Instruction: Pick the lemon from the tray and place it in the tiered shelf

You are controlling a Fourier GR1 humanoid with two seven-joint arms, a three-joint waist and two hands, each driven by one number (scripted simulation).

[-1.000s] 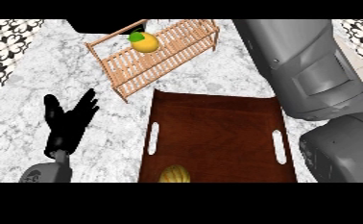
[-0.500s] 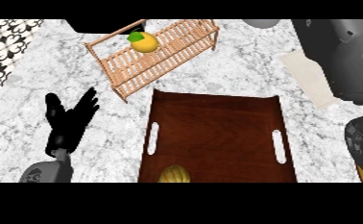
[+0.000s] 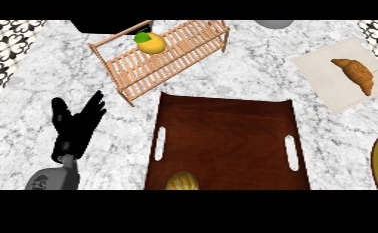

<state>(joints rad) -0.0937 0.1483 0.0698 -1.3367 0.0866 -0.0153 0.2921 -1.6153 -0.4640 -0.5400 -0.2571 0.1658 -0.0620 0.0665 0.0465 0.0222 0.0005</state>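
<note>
Marble counter (image 3: 244, 72); lemon (image 3: 151, 43) on tiered shelf (image 3: 166, 57); left hand (image 3: 74, 124) resting, fingers spread.

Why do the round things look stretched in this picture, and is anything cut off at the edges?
Head view: the steep downward angle stretches shapes. The tray runs past the lower edge, cutting a yellowish item there; a grey object is clipped at the top. The lemon on the shelf shows whole.
</note>
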